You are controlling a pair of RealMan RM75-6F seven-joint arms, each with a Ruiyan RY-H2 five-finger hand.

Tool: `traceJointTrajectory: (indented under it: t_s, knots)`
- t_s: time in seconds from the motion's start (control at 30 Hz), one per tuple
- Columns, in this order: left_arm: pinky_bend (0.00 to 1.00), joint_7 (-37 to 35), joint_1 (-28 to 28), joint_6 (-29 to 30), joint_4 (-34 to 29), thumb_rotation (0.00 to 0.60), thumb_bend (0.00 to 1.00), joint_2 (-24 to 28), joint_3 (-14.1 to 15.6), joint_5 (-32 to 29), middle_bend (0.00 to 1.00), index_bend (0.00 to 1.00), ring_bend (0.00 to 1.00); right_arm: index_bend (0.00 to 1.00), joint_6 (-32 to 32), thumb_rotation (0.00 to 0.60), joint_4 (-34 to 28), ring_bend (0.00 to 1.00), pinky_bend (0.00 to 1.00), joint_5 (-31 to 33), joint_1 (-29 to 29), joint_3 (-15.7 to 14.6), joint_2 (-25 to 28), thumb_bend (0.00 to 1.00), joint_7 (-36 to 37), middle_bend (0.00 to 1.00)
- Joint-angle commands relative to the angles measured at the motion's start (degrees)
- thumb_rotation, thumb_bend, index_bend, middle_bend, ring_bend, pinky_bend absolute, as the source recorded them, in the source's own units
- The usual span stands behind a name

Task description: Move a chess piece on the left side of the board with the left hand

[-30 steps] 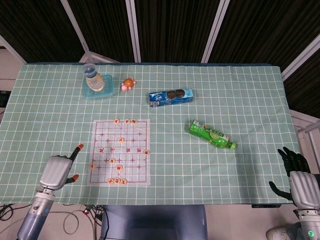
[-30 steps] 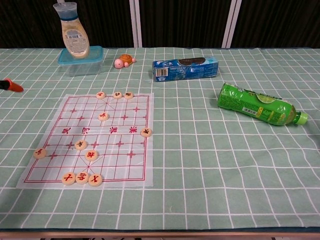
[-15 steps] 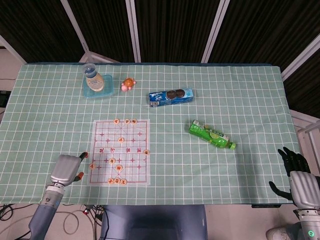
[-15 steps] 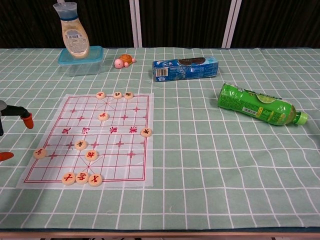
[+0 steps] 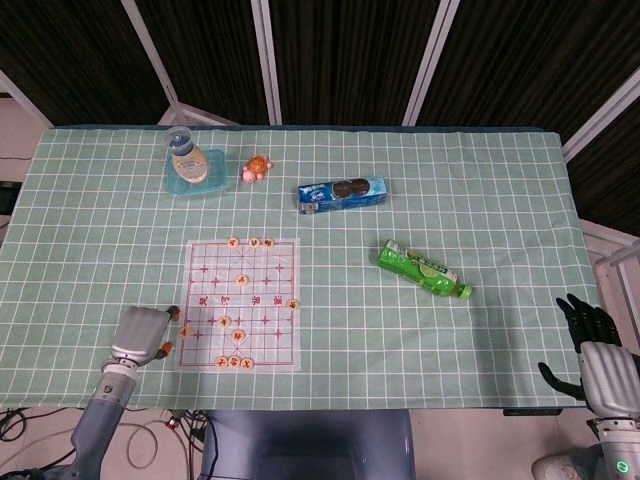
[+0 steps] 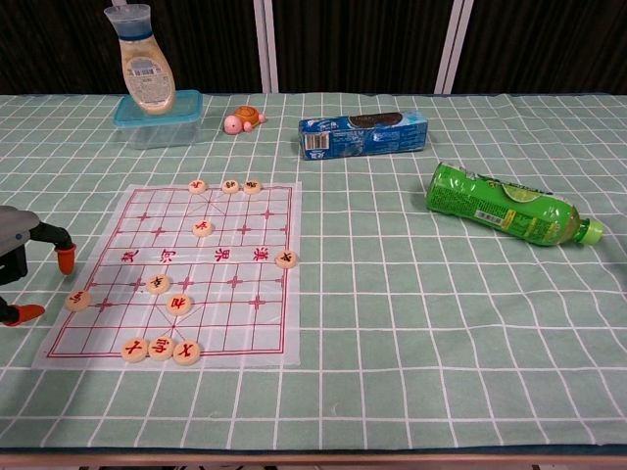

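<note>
A clear chess board sheet [image 5: 240,304] [image 6: 225,284] with red lines lies on the green checked cloth, with several round tan pieces on it. The leftmost piece [image 5: 184,332] [image 6: 77,300] sits on the board's left edge. My left hand [image 5: 141,334] [image 6: 22,262] hovers just left of that piece, its orange-tipped fingers apart on either side of it and holding nothing. My right hand [image 5: 598,360] hovers at the table's near right corner, dark fingers spread, far from the board; the chest view does not show it.
At the back stand a sauce bottle [image 5: 184,157] [image 6: 144,70] in a blue container, a toy turtle [image 5: 256,168] [image 6: 242,120] and a blue cookie pack [image 5: 342,193] [image 6: 362,134]. A green bottle [image 5: 422,269] [image 6: 504,205] lies right of the board.
My left hand has moved down toward the table, closing in on the board's left edge beside the leftmost piece. The right hand and all pieces have stayed put.
</note>
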Motion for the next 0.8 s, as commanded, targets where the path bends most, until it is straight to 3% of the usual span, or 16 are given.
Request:
traceJointTrajectory:
  t_s: [0.03, 0.8]
  knots:
    - [0.95, -0.2, -0.4, 0.2, 0.6, 0.6, 0.23, -0.7, 0.1, 0.0, 1.0, 0.44, 0.96, 0.0, 0.0, 0.6, 0.0, 0.0, 0.0, 0.0, 0.0, 0.0, 0.0, 0.3, 0.0, 0.0]
    - [0.95, -0.9, -2.2, 0.5, 2.8, 0.6, 0.26, -3.4, 1.0, -2.4, 1.0, 0.44, 0.96, 0.0, 0.1, 0.6, 0.0, 0.0, 0.0, -0.1, -0.1, 0.0, 0.0, 0.3, 0.4, 0.0]
